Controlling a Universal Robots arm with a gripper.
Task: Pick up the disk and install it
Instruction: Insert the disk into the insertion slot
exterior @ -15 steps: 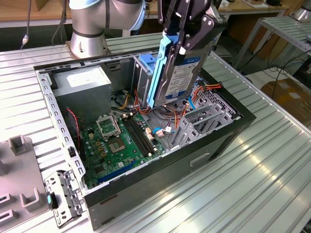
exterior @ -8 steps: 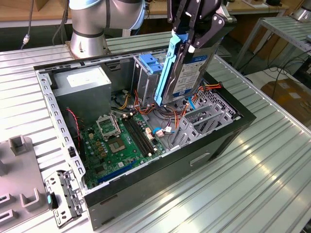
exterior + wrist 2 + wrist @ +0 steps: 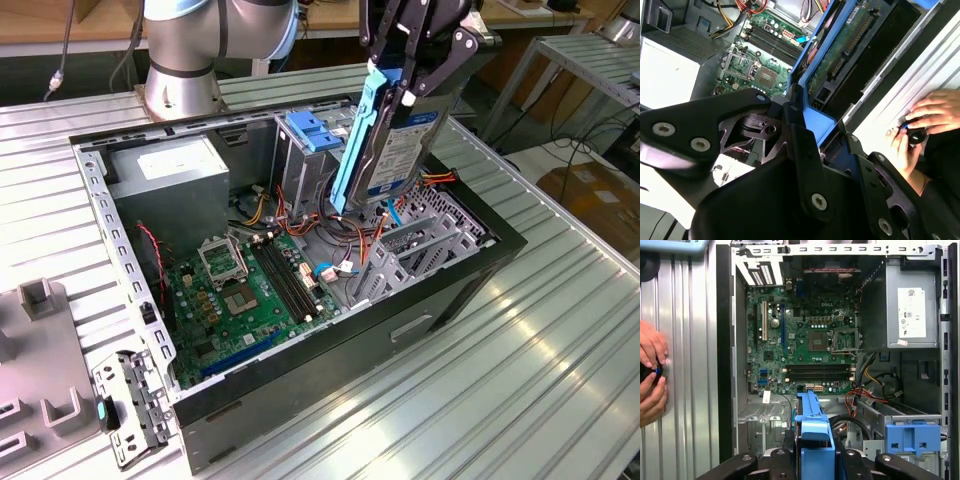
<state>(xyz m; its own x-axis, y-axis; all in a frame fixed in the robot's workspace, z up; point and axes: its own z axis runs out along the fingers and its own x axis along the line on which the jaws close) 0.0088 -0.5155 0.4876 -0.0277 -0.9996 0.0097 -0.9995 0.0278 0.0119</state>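
Note:
The disk [image 3: 392, 150], a grey metal drive with bright blue rails, hangs on edge over the open computer case [image 3: 330, 345], above the grey drive cage [image 3: 420, 245]. My gripper [image 3: 412, 92] is shut on its upper part, with a black finger on each flat side. In the second wrist view the disk [image 3: 840, 45] runs away from the gripper [image 3: 805, 125], circuit side showing. In the first wrist view its blue rail [image 3: 812, 430] stands edge-on between the gripper's black links, above the case floor.
Inside the case lie a green motherboard [image 3: 240, 290], a power supply [image 3: 165, 175], a light-blue latch plate [image 3: 312, 130] and loose coloured cables [image 3: 350, 240]. A person's hands [image 3: 650, 370] rest on the slatted table beside the case. Grey fixtures [image 3: 40, 380] sit at the exterior view's left.

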